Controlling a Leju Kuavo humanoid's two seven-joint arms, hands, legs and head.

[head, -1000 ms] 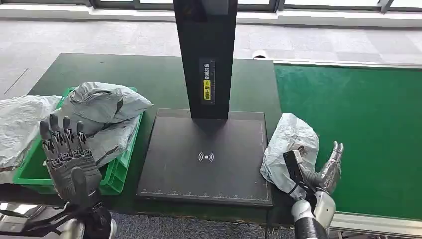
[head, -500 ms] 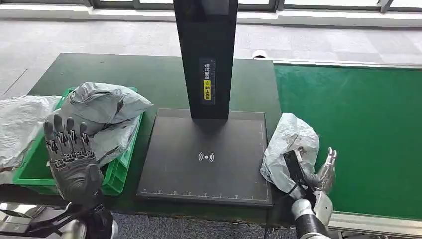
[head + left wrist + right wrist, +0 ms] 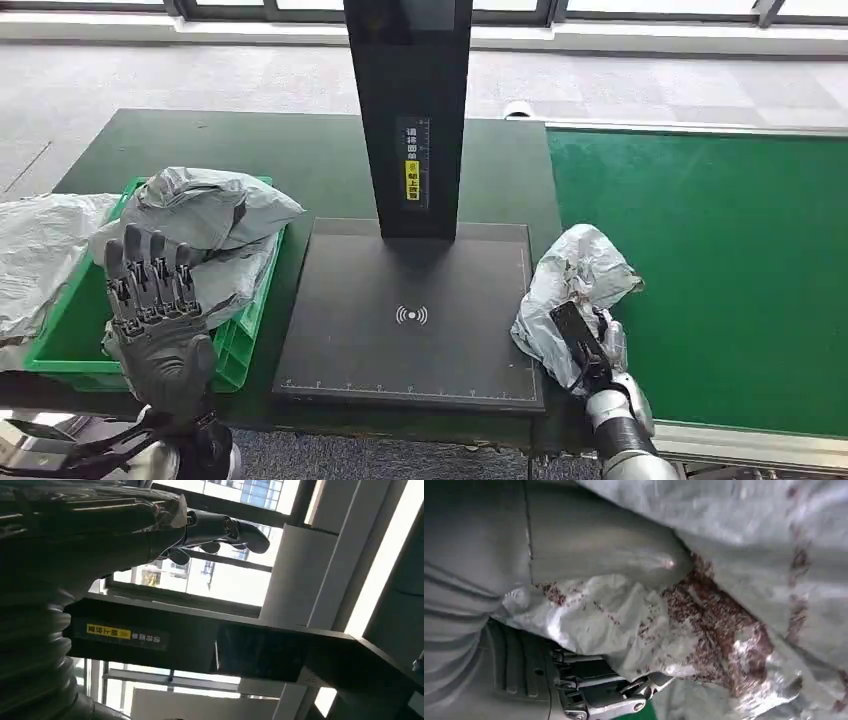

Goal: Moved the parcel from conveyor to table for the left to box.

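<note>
Up close, right hand (image 3: 574,630) clamped around crumpled grey parcel (image 3: 724,605); left hand (image 3: 150,310) spread, empty.

A flat black scanner plate (image 3: 410,310) bearing a white wireless symbol lies mid-worktop. A tall black post with a yellow label (image 3: 409,110) rises from the plate's far edge. Left of the plate, crumpled grey plastic bags (image 3: 205,210) sit heaped.
</note>
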